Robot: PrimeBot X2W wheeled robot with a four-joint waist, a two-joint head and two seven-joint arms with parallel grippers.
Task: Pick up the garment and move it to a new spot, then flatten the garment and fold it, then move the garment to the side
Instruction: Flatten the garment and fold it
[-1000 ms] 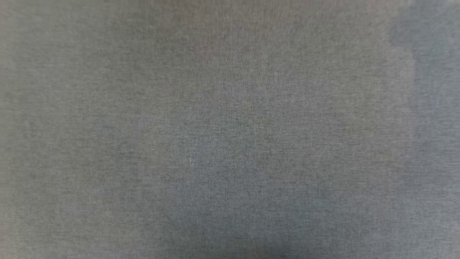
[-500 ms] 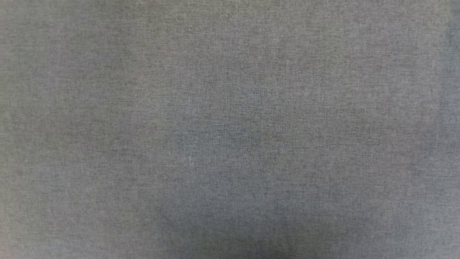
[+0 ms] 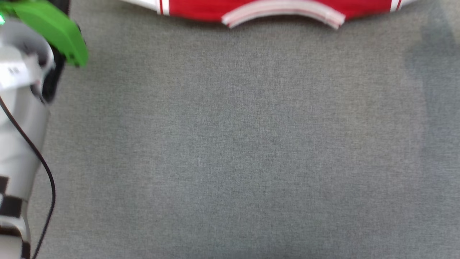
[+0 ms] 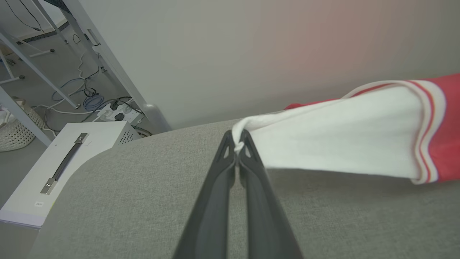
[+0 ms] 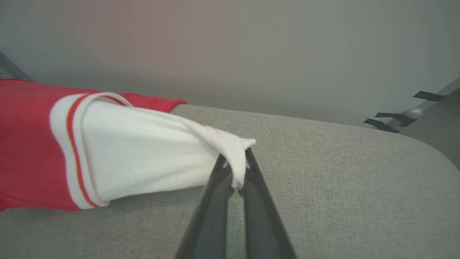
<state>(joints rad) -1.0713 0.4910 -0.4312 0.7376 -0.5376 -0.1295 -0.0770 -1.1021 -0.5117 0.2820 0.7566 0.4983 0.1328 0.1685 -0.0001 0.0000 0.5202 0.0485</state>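
Your left gripper (image 4: 236, 140) is clamped on one white sleeve tip of the garment (image 4: 341, 140); your right gripper (image 5: 236, 160) pinches the other.

grey cloth table (image 3: 230, 144); beside it a white handled box (image 4: 54, 172), power strip (image 4: 118, 113), cables (image 4: 90, 102)

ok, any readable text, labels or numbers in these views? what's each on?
nothing legible.
arm sticker: dark marks, too blurred to read.
box tag: too small to read.
garment: stripes on the parts in view, no print.
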